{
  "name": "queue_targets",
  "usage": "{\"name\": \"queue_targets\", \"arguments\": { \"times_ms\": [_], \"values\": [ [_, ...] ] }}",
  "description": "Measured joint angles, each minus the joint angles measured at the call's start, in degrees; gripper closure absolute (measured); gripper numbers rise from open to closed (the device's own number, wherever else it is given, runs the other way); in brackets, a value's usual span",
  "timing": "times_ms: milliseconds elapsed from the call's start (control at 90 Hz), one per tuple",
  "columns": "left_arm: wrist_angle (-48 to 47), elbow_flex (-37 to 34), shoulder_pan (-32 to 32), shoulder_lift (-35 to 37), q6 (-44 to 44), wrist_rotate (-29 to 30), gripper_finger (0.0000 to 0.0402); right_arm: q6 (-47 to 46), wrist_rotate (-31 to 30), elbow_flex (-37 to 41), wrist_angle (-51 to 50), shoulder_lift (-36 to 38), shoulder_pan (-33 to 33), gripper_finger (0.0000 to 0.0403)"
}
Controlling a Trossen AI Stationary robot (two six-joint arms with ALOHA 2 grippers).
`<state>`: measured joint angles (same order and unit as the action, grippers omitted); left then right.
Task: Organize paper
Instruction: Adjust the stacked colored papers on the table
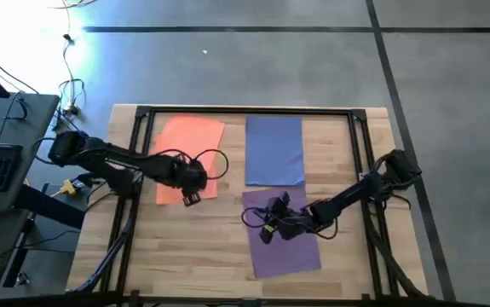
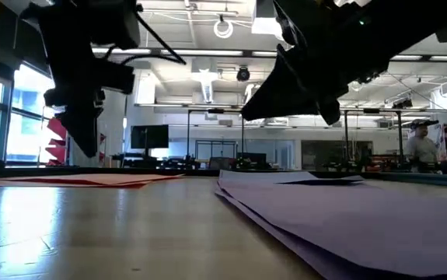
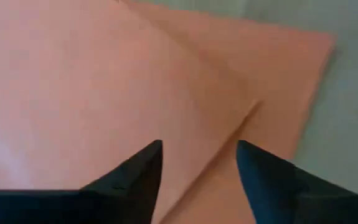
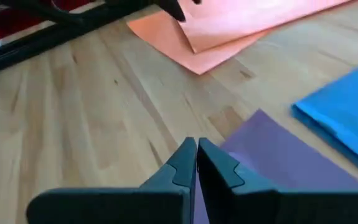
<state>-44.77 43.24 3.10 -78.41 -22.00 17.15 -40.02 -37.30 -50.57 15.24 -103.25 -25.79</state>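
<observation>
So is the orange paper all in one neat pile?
No, not neat. The left wrist view shows the orange paper as sheets lying askew, with edges crossing beyond the open left gripper.

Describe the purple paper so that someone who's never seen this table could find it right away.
Start at the wooden table and look to its near right part, under the right gripper. The purple paper lies flat there, just below the blue paper. It is the only purple pile, and it lies slightly askew, nearest the table's front edge; the orange paper lies to the left.
</observation>
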Motion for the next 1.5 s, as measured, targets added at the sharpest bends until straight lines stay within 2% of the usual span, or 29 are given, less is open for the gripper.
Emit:
{"name": "queue_targets", "arguments": {
  "times_ms": [100, 244, 400, 533, 667, 833, 933, 1033, 1144, 1267, 1322, 1400, 1500],
  "values": [
    [1.07, -1.57, -0.6, 0.0, 2.86, 0.05, 0.0198, 1.85, 0.13, 0.0, 0.12, -0.2, 0.48, 0.0403],
    [7.05, -6.18, -0.91, 0.0, 5.71, -1.09, 0.0196, 9.9, 1.39, 0.0, 3.01, -0.21, 3.32, 0.0403],
    [13.87, -10.6, -0.88, 0.03, 5.59, -3.29, 0.0195, 14.21, 8.65, 0.0, 7.19, -0.21, 7.26, 0.0403],
    [19.33, -13.01, -0.86, 0.1, 3.25, -4.47, 0.0195, 14.59, 13.83, 0.0, 6.61, -0.22, 8.74, 0.0403],
    [25.51, -14.16, -0.4, 0.09, 1.18, -6.27, 0.0195, 14.59, 14.4, 0.0, 6.36, -0.24, 8.56, 0.0403],
    [27.61, -14.06, 1.21, 0.04, -3.11, -8.63, 0.0198, 15.03, 15.07, 0.0, 6.39, -0.24, 8.5, 0.0403],
    [23.21, -12.11, 2.88, -0.01, -6.92, -10.85, 0.02, 15.03, 15.78, 0.0, 6.4, -0.24, 8.52, 0.0403],
    [13.28, -7.89, 5.44, -0.11, -10.76, -10.37, 0.0203, 14.85, 15.93, 0.0, 6.41, -0.24, 8.32, 0.0403],
    [0.36, -1.4, 9.19, -0.09, -15.43, -4.18, 0.021, 13.83, 16.65, -0.84, 7.22, -0.3, 8.14, 0.0403],
    [-12.79, 3.79, 13.16, 0.05, -22.14, 3.76, 0.0225, 17.84, 19.07, -7.48, 4.83, -0.28, 8.17, 0.0403],
    [-17.19, 4.02, 14.03, 0.89, -25.7, 6.89, 0.0232, 19.04, 18.74, -11.05, 0.07, -0.26, 8.6, 0.0403],
    [-22.0, 2.76, 12.51, 3.13, -28.52, 8.4, 0.0243, 22.28, 18.71, -15.01, -5.49, -0.28, 10.64, 0.0403],
    [-22.61, -1.29, 8.41, 7.7, -30.79, 8.74, 0.026, 23.53, 19.41, -17.89, -6.91, -0.59, 15.85, 0.0403]
  ]
}}
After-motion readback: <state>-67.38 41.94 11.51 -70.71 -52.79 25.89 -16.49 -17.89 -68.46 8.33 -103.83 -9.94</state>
